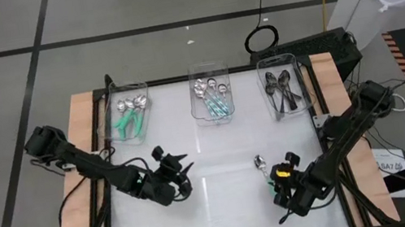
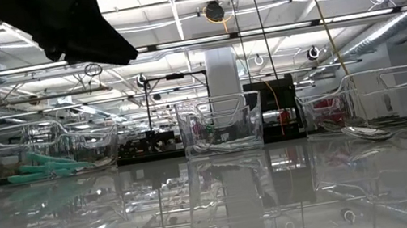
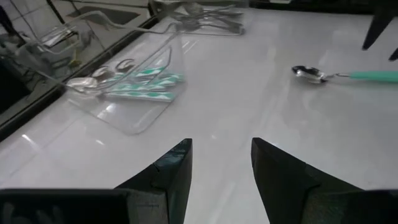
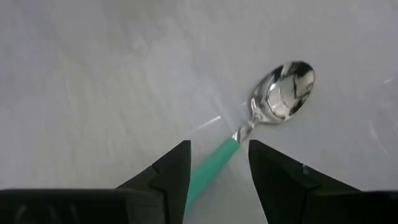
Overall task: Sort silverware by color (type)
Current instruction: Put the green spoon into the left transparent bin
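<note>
My right end effector (image 4: 217,168) hangs over a teal-handled spoon (image 4: 261,124) lying on the white worktop (image 1: 219,210). Its two fingers stand apart on either side of the green handle, and they do not look clamped on it. The shiny bowl of the spoon lies just beyond the fingertips, facing up. From above, this spoon (image 1: 261,164) sits alone at the near right of the worktop, with my right end effector (image 1: 285,186) just beside it.

My left end effector (image 3: 221,168) hovers released over bare worktop at the near left, well apart from the spoon.

Three clear bins line the far edge. The left bin (image 1: 130,116) holds teal-handled spoons, the middle bin (image 1: 211,95) ones with patterned teal-and-white handles, the right bin (image 1: 285,90) dark spoons.

In the low view only the spoon's silver bowl (image 2: 366,131) and a strip of teal show at the right edge. The spoons inside the bins are too tangled to count.
</note>
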